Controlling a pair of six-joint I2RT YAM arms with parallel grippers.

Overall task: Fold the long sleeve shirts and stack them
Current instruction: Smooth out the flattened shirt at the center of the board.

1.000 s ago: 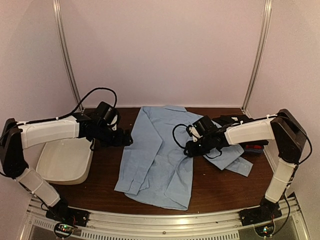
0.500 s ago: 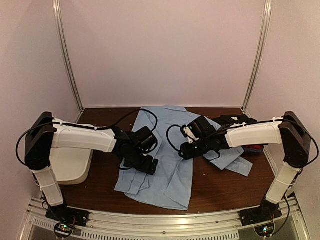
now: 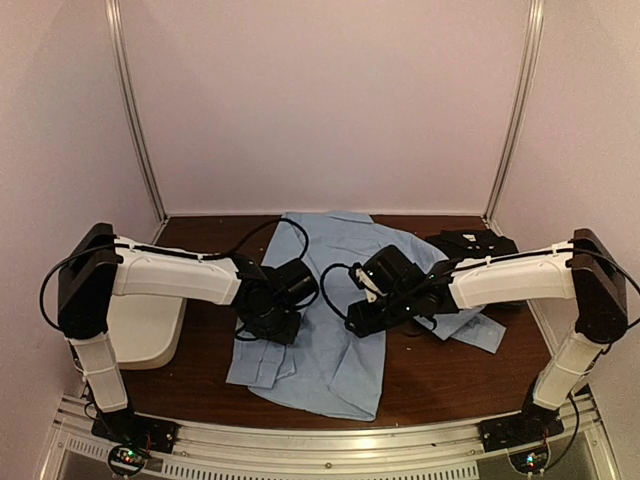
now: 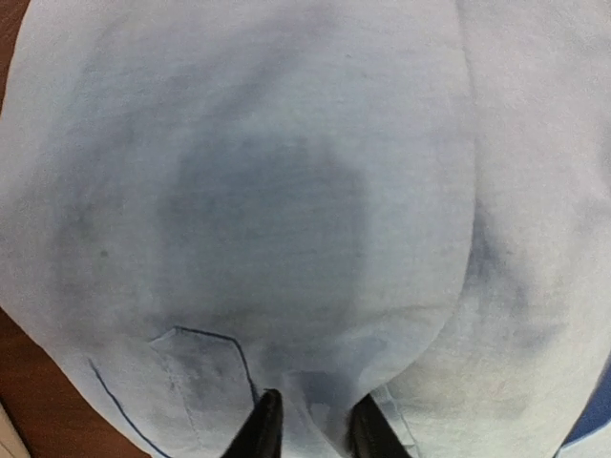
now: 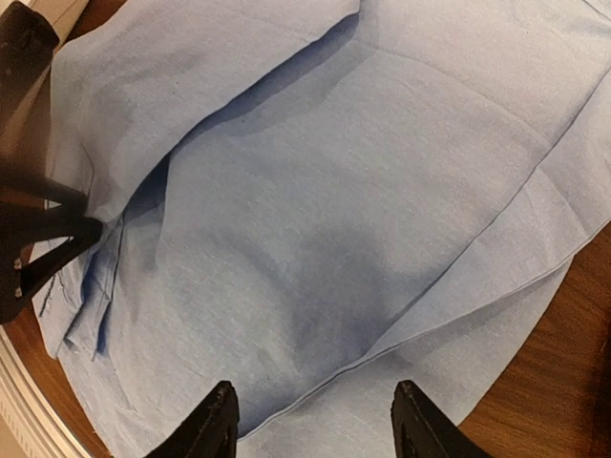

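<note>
light blue shirt (image 3: 315,365) lay spread on the table (image 3: 440,375), collar at the far side; my left gripper (image 4: 313,434) was narrowed onto a pinch of its cloth near the left edge; my right gripper (image 5: 315,420) hung over the shirt's middle, jaws well apart

Dark wood table (image 3: 440,375) carrying everything. Light blue shirt (image 3: 340,250) spread across it, under left gripper (image 3: 270,335) and right gripper (image 3: 358,325). White tub (image 3: 145,330) on tabletop, off to left of left gripper. Black folded shirt (image 3: 475,243) beyond right gripper, far right corner.
</note>
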